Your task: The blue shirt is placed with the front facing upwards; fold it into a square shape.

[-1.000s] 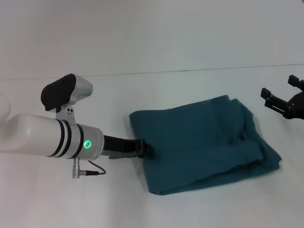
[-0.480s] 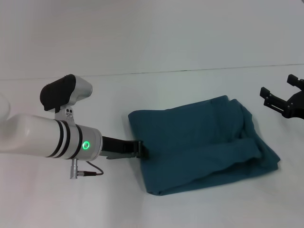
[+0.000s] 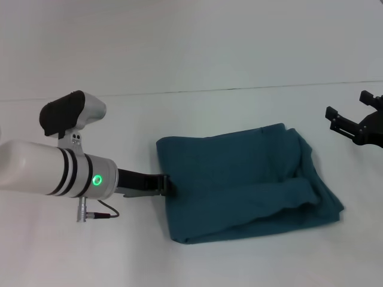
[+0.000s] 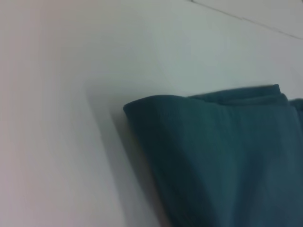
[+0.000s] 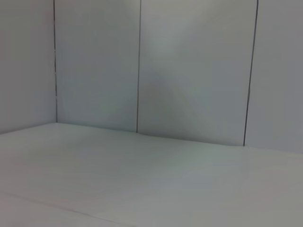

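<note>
1. Lying across the centre and lower right of the head view, the blue shirt (image 3: 242,179) is folded into a rough rectangle on the white table (image 3: 191,119), with a rolled ridge of cloth along its right part; no lettering shows.
2. At the left of this view the white left arm reaches in level and low, and the left gripper (image 3: 166,185) sits at the shirt's left edge, clenched on the cloth there.
3. At the far right edge, the right gripper (image 3: 353,122) hangs well apart from the shirt, its black fingers spread and holding nothing.
4. The left wrist view shows the shirt's (image 4: 222,151) folded corner filling the lower right, bare table around it.
5. The right wrist view shows only table surface (image 5: 151,179) and a panelled wall (image 5: 151,66).
</note>
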Robot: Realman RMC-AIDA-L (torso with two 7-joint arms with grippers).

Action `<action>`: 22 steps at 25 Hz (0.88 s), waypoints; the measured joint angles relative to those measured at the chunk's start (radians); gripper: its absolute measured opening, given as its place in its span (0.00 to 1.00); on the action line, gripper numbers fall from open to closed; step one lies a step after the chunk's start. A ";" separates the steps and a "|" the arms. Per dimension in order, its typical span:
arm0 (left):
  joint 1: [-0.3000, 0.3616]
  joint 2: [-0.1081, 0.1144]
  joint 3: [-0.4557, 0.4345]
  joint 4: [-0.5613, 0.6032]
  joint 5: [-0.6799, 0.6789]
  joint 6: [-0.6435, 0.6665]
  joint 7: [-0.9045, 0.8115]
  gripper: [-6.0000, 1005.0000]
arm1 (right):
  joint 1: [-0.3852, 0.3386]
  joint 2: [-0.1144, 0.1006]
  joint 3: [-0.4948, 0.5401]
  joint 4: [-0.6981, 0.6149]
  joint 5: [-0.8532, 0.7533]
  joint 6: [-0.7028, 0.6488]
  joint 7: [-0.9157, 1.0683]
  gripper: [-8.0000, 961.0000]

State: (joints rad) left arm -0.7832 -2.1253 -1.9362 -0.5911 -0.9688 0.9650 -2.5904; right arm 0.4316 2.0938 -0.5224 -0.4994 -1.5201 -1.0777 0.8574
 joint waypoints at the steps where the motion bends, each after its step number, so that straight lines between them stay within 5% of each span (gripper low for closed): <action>1: 0.004 0.000 -0.002 -0.011 0.007 0.000 -0.001 0.06 | 0.002 0.000 0.000 0.003 0.000 0.004 0.000 0.98; 22: 0.174 0.002 -0.050 -0.210 0.029 0.035 -0.025 0.06 | 0.048 0.000 -0.006 0.043 0.000 0.049 -0.031 0.98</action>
State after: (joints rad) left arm -0.6095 -2.1231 -1.9858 -0.8009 -0.9401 1.0000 -2.6151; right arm 0.4791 2.0939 -0.5279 -0.4567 -1.5201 -1.0289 0.8263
